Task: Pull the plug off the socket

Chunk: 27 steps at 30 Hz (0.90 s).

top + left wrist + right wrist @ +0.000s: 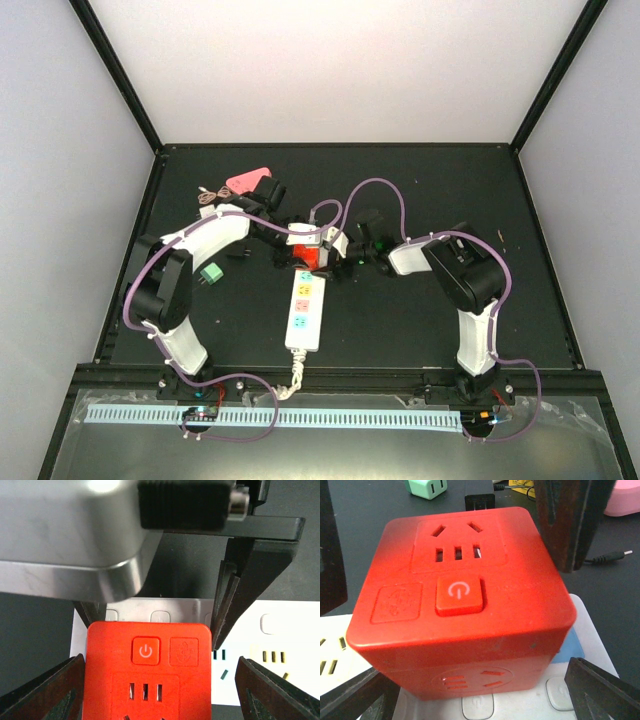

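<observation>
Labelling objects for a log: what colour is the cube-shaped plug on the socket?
Red; the plug shows best in the right wrist view.

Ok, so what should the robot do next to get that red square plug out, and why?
Probably close the right jaws on the red cube-shaped plastic plug. It sits pushed into the long white plastic power strip, and both arms' jaws stand open around it, gripping nothing, so no pull can start yet.

A white power symbol marked the button (pixel 459 596) on the red plug (pixel 470 630). The embossed emblem (pixel 397 602) beside it was illegible.
</observation>
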Each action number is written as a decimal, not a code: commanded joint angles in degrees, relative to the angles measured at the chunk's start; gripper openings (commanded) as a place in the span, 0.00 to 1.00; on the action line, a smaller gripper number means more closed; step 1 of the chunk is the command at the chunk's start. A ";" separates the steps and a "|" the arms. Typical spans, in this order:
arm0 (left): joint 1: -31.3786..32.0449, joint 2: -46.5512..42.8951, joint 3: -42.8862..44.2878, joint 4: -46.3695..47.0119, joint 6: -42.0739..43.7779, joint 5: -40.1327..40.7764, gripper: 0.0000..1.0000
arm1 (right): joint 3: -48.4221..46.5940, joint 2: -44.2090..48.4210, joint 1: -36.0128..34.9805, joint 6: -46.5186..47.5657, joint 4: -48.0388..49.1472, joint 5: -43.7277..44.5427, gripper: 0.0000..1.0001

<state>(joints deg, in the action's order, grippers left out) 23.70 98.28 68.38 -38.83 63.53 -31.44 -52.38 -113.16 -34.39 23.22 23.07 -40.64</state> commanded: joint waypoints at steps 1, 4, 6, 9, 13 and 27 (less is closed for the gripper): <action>-1.73 -2.17 -1.88 3.14 0.20 -2.91 0.84 | 0.79 1.02 -0.67 -1.21 0.23 -0.47 0.96; -3.02 -1.96 -2.39 3.34 0.55 -3.65 0.95 | 0.87 0.89 -1.59 -1.14 0.93 -0.07 1.00; -3.35 -1.94 -3.03 3.91 0.85 -3.67 0.97 | 0.72 0.60 -2.17 -1.00 1.25 0.33 1.00; -3.40 -2.08 -3.72 4.72 1.15 -4.33 0.96 | 0.43 -0.15 -2.49 -1.16 1.56 0.60 1.00; -3.40 -1.43 -3.78 3.99 2.90 -5.63 0.89 | 0.17 -1.18 -2.52 -0.39 1.14 1.88 1.00; -2.84 -2.64 -1.33 2.20 0.72 -9.66 0.42 | -0.43 -0.84 -2.49 0.93 -1.70 3.72 0.88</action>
<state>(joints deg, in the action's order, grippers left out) 20.25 97.51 64.49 -34.81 64.95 -34.74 -52.38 -113.43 -36.62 23.03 24.14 -38.92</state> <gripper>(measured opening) 0.640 0.895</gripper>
